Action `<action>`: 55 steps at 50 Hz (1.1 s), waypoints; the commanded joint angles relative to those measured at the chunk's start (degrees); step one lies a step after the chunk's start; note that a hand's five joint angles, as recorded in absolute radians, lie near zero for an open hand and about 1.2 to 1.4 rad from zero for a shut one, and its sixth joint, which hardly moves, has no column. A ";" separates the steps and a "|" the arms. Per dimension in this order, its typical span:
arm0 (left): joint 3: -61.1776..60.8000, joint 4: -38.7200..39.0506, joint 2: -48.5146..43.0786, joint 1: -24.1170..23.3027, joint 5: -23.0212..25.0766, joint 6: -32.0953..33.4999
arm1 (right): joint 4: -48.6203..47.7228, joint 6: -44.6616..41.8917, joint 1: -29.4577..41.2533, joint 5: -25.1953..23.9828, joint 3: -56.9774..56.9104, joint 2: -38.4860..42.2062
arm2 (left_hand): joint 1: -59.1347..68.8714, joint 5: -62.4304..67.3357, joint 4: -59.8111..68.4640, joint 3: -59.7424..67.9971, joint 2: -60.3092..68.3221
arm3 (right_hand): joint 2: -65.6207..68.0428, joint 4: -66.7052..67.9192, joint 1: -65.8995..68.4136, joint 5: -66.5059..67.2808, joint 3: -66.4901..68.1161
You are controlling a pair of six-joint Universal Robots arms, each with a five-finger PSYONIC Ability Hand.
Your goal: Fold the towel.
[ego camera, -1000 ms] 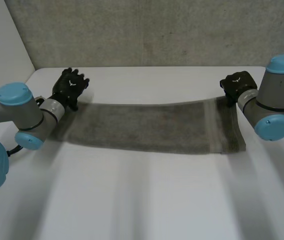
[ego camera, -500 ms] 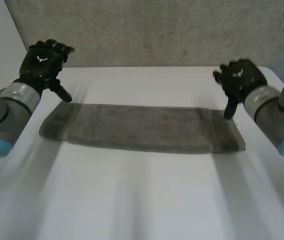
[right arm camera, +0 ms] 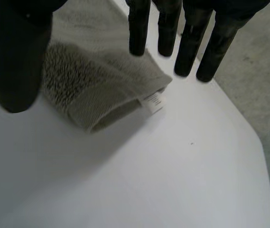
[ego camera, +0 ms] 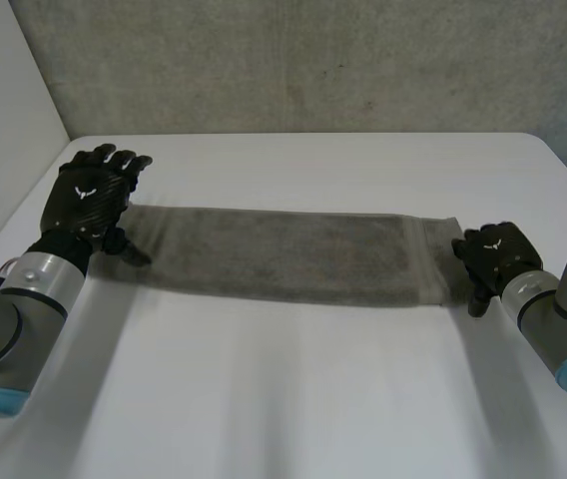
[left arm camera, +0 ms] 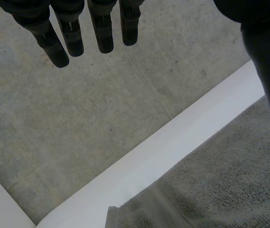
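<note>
Moved: since half a second ago both hands have moved from above the towel's far corners, the left one up and the right one down. Your left hand [ego camera: 86, 200] now sits at the left end. Your right hand [ego camera: 493, 259] has swung round to the right end, which it now partly hides.
Left hand: spread wide and holding nothing. In its wrist view the fingers [left arm camera: 101, 33] are straight, the thumb stands well apart, and cloth lies below the palm. It does not touch.
Right hand: also wide and empty. Its straight fingers [right arm camera: 188, 47] and thumb straddle the corner that carries the small label [right arm camera: 154, 102], hovering just above it.
Towel [ego camera: 283, 254]: a long narrow strip lying flat across the far half of the table [ego camera: 293, 399], one end at each hand.
Done: the right corner shows doubled layers, so a lengthwise fold is probably already in.
Left: the strip is at full length. You have yet to grip an end and carry it over to the other, and neither end is pinched.
</note>
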 commanded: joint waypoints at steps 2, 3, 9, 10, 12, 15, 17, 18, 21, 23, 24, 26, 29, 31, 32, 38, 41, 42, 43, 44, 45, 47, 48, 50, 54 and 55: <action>-1.10 0.55 0.08 -0.24 0.09 -0.34 | -0.40 0.09 -1.73 -3.75 -1.34 2.53 | -2.15 -1.74 -1.98 -1.78 -1.97 | 32.79 32.92 32.95 32.26 32.93; -1.19 0.63 0.00 -0.32 0.09 -0.34 | -0.40 0.09 -1.73 -3.76 -1.34 2.53 | -2.31 -1.90 -2.15 -1.95 -2.13 | 32.86 33.00 33.02 32.33 33.00; -1.37 0.63 0.00 -0.33 0.09 -0.34 | -0.40 0.18 -4.10 -3.94 -2.39 2.62 | -2.31 -1.90 -2.15 -1.95 -2.14 | 56.69 56.82 56.85 56.16 56.83; -1.46 0.63 0.00 -0.33 0.09 -0.34 | -0.40 0.27 -5.15 -3.67 -2.48 2.36 | -2.31 -1.90 -2.15 -1.95 -2.14 | 56.69 56.82 56.85 56.16 56.83; -1.46 0.63 0.00 -0.33 0.09 -0.34 | -0.40 0.09 -6.47 -3.67 -2.57 2.18 | -2.31 -1.90 -2.15 -1.95 -2.14 | 56.69 56.82 56.85 56.16 56.83; -1.72 0.63 0.00 -0.15 0.09 -0.34 | -0.14 -0.43 -9.37 -3.15 -3.44 2.09 | -2.31 -1.90 -2.15 -1.95 -2.14 | 56.69 56.82 56.85 56.16 56.83; -1.90 0.63 0.00 -0.06 0.18 -0.34 | 0.03 -0.96 -11.21 -2.71 -4.41 2.01 | -2.31 -1.90 -2.15 -1.95 -2.14 | 56.69 56.82 56.85 56.16 56.83; -1.90 0.72 0.00 -0.06 0.09 -0.34 | 0.21 -2.18 -13.14 -1.49 -5.81 2.00 | -2.31 -1.90 -2.15 -1.95 -2.14 | 56.69 56.82 56.85 56.16 56.83; -1.90 0.98 0.08 -0.06 0.09 -0.34 | 0.12 -6.91 -17.01 2.63 -9.67 1.57 | -2.31 -1.90 -2.15 -1.95 -2.14 | 56.69 56.82 56.85 56.16 56.83; -1.90 0.99 0.17 -0.06 0.09 -0.34 | 0.21 -9.99 -17.72 4.92 -11.87 1.22 | -2.31 -1.90 -2.15 -1.95 -2.14 | 56.69 56.82 56.85 56.16 56.83; -1.90 1.07 0.17 -0.06 0.09 -0.34 | 0.21 -10.02 -17.73 4.94 -11.89 1.21 | -2.31 -1.90 -2.15 -1.95 -2.14 | 56.69 56.82 56.85 56.16 56.83; -1.90 0.99 0.26 -0.06 0.09 -0.34 | 0.12 -12.73 -16.68 7.22 -16.09 1.13 | -2.31 -1.90 -2.15 -1.95 -2.14 | 56.69 56.82 56.85 56.16 56.83; -2.07 1.07 0.26 -0.15 0.00 -0.34 | 0.12 -9.95 -9.86 7.84 -19.60 0.43 | -2.31 -1.90 -2.15 -1.95 -2.14 | 56.69 56.82 56.85 56.16 56.83; -2.07 1.16 0.26 -0.06 0.00 -0.34 | 0.12 -7.58 -5.03 7.76 -21.19 0.07 | -2.31 -1.90 -2.15 -1.95 -2.14 | 56.69 56.82 56.85 56.16 56.83; -2.16 1.34 0.26 -0.06 0.00 -0.34 | 0.12 -7.56 -4.99 7.75 -21.20 0.07 | -2.31 -1.90 -2.15 -1.95 -2.14 | 56.69 56.82 56.85 56.16 56.83; -2.25 1.69 0.08 -0.15 0.00 -0.34 | -1.46 -4.13 16.28 7.67 -23.49 2.36 | -2.31 -1.90 -2.15 -1.95 -2.14 | 56.69 56.82 56.85 56.16 56.83; -2.25 1.69 0.08 -0.15 0.00 -0.34 | -3.82 -4.39 26.78 7.06 -24.10 6.03 | -2.31 -1.90 -2.15 -1.95 -2.14 | 56.69 56.82 56.85 56.16 56.83; -2.25 1.69 0.08 -0.15 0.00 -0.34 | -5.14 -4.56 30.40 6.70 -24.37 7.79 | -2.31 -1.90 -2.15 -1.95 -2.14 | 56.69 56.82 56.85 56.16 56.83; -2.25 1.69 0.08 -0.15 0.00 -0.34 | -5.15 -4.57 30.43 6.70 -24.37 7.81 | -2.31 -1.90 -2.15 -1.95 -2.14 | 56.69 56.82 56.85 56.16 56.83; -2.25 1.69 0.08 -0.15 0.00 -0.34 | -5.85 -4.65 33.04 5.92 -24.72 9.72 | -2.31 -1.90 -2.15 -1.95 -2.14 | 56.69 56.82 56.85 56.16 56.83; -2.25 1.69 0.00 -0.06 0.00 -0.34 | -5.94 -4.74 34.29 4.95 -24.98 11.65 | -2.31 -1.90 -2.15 -1.95 -2.14 | 56.69 56.82 56.85 56.16 56.83; -2.25 1.69 0.00 -0.06 0.00 -0.34 | -5.77 -5.18 34.65 3.64 -24.81 12.89 | -2.48 -2.07 -2.32 -2.12 -2.30 | 55.25 55.38 55.41 54.72 55.39; -2.25 1.78 -0.09 -0.06 0.00 -0.34 | -5.33 -6.05 34.57 2.32 -24.46 13.34 | -2.32 -1.91 -2.15 -1.95 -2.14 | 25.93 26.06 26.09 25.39 26.07; -2.25 1.78 -0.09 0.03 0.09 -0.34 | -4.89 -7.02 34.39 1.52 -24.11 13.26 | -2.31 -1.90 -2.15 -1.95 -2.14 | -7.01 -6.88 -6.85 -7.54 -6.87; -2.25 1.86 -0.18 0.11 0.09 -0.34 | -3.83 -7.38 33.07 1.43 -23.05 11.85 | -2.48 -2.07 -2.32 -2.12 -2.30 | -13.31 -13.18 -13.15 -13.84 -13.17; -2.25 1.86 -0.18 0.11 0.09 -0.34 | -3.31 -6.94 31.42 1.51 -22.35 10.28 | -2.48 -2.07 -2.32 -2.12 -2.30 | -13.31 -13.18 -13.15 -13.84 -13.17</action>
